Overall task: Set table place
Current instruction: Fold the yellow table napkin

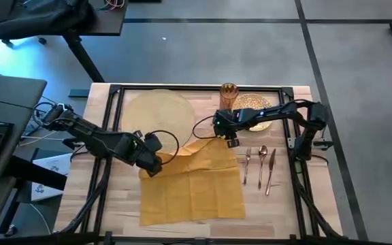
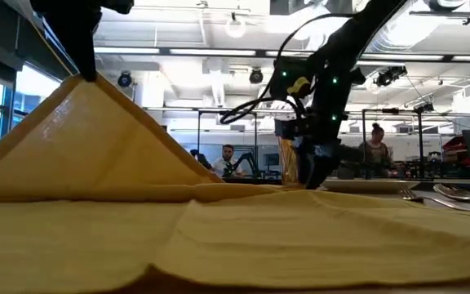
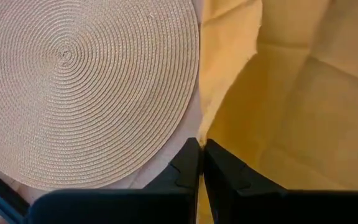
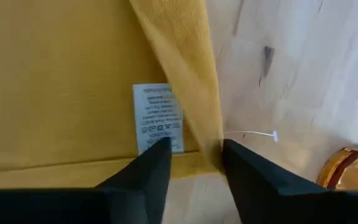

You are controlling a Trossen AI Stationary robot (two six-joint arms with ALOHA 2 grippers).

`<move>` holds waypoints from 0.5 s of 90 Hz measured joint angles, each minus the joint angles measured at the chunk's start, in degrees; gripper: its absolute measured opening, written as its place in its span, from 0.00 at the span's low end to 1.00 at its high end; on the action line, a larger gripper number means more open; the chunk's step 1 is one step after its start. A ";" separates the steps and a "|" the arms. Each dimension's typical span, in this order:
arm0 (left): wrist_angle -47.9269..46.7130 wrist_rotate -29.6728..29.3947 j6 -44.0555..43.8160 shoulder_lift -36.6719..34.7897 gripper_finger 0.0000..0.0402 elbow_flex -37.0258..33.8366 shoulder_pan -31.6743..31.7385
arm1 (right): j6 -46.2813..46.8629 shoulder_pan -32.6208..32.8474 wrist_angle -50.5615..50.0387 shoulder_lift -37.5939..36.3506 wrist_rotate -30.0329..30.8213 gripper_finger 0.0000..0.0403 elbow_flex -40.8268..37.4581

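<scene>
On counter (image 1: 284,204) centre, left gripper (image 1: 152,165) clamped on napkin (image 1: 196,187) edge (lifted), right gripper (image 1: 231,141) fingers apart at far corner; placemat (image 1: 159,112) far-left

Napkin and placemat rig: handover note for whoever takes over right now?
Left gripper: shut on the yellow napkin, its left corner lifted.
Right gripper: open, straddling the napkin's far right corner.
Placemat: far left of the table, bare.
Gold plate and amber glass at the far edge; cutlery right of the napkin.
Nothing set on the placemat yet.
</scene>
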 joint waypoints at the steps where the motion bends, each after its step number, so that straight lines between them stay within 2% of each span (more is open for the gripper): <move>1: 0.00 0.00 0.00 0.00 0.00 0.00 0.00 | -0.03 -0.02 -0.05 0.01 -0.09 0.24 0.00; 17: -0.46 -0.02 -0.38 0.00 0.00 0.00 0.00 | -0.02 0.50 -3.30 -0.34 -0.53 0.03 0.22; 29: -1.22 -1.57 -3.39 0.00 0.00 0.11 -0.04 | 2.04 1.72 -9.28 -1.89 0.49 0.00 2.40; 45: -8.74 -7.71 -10.60 0.00 0.00 1.97 -0.04 | 11.41 2.68 -17.20 -7.02 -0.07 0.00 5.25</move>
